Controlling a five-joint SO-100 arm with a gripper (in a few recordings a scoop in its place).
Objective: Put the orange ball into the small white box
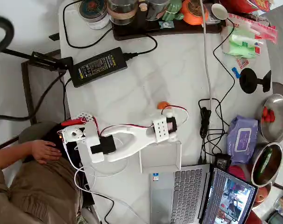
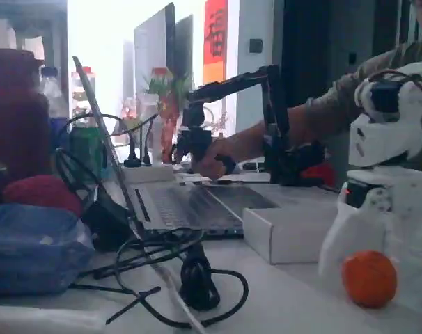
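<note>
The orange ball (image 2: 369, 279) sits on the bench (image 2: 280, 306) nearest the fixed camera, at the lower right of that view, with the white end effector (image 2: 350, 240) standing just behind and above it. One pale finger (image 2: 340, 240) comes down to the ball's left, close beside it; whether it touches the ball cannot be told. From this side I cannot tell how the jaws stand.

Just behind the ball lies the small white box (image 2: 287, 233), low-walled and near but apart from it. Beyond the box is a laptop (image 2: 190, 205), and in front of it a tangle of dark cables (image 2: 190, 275) spreads to the left.

The overhead view agrees: the orange ball (image 1: 163, 106) lies on the bare marble bench (image 1: 179, 60), partly hidden under the tip of the end effector (image 1: 168, 114), while the small white box (image 1: 160, 157) lies on the other side of the wrist, against the laptop's (image 1: 176, 196) edge. Nothing orange shows in the box. Here the fingers are too small and too covered to say whether they are spread or pressed together.

By my judgement the step in hand is the reach and grasp: the ball rests on the bench and is not lifted. The next move calls for settling the fingers on either side of the ball, pinching it squarely so that it does not roll away, then lifting and carrying it the short way to the box.
</note>
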